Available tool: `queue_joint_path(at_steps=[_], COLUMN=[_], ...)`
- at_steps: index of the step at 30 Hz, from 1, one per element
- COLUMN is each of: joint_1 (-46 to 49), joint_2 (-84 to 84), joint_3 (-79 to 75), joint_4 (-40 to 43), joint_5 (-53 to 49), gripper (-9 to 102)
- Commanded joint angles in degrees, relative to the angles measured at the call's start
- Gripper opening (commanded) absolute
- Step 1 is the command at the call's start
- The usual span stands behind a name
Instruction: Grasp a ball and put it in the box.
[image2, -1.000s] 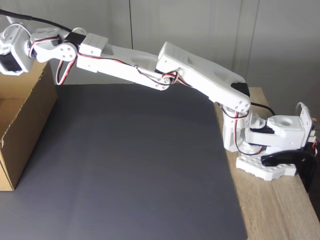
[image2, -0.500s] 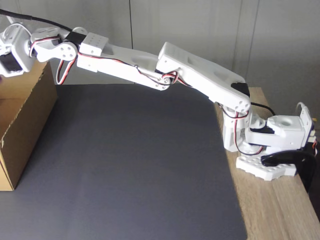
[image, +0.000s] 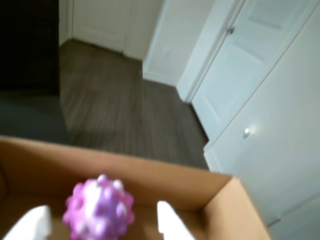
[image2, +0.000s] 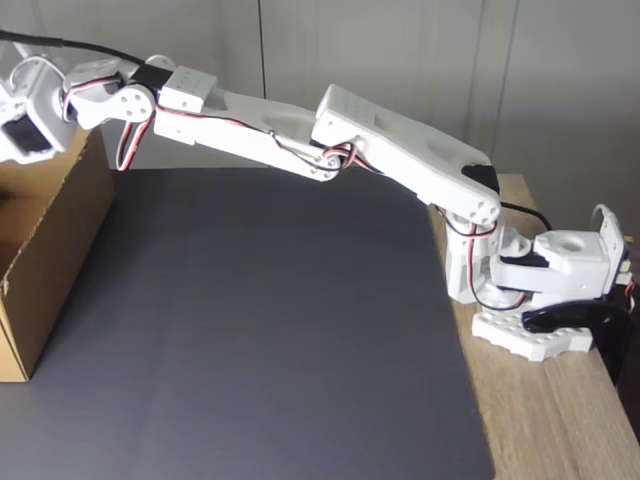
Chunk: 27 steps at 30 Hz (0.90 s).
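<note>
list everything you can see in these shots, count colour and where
ball: 1, bumpy, marbled purple, pink and white, between the gripper fingers over the box opening, wrist view
box: 1, brown cardboard, open top, left edge of the fixed view, on the mat
mat: 1, dark grey, covering most of the table
table: 1, light wood, bare strip at right
floor: dark wood planks, beyond the box, wrist view
doors: white, with small knobs, right of wrist view
arm: 1, white, stretched from its base at right to the box
gripper: 1, white fingers either side of the ball
</note>
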Motion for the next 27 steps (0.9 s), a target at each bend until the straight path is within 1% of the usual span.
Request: queue_joint_path(at_steps=[1, 4, 6, 13, 18, 27], joint_1=[0.35, 0.44, 0.44, 0.7, 1.49, 0.7], joint_2=[6.24, 8.17, 9.49, 13.45, 16.26, 20.21], joint_3=[-2.81, -2.81, -2.81, -2.81, -2.81, -2.81], joint_4=[7.03, 13.18, 15.91, 22.41, 23.82, 31.03], joint_5=[0.44, 0.09, 0.09, -1.23, -1.41, -1.93], gripper=[16, 5, 0, 0, 0, 0])
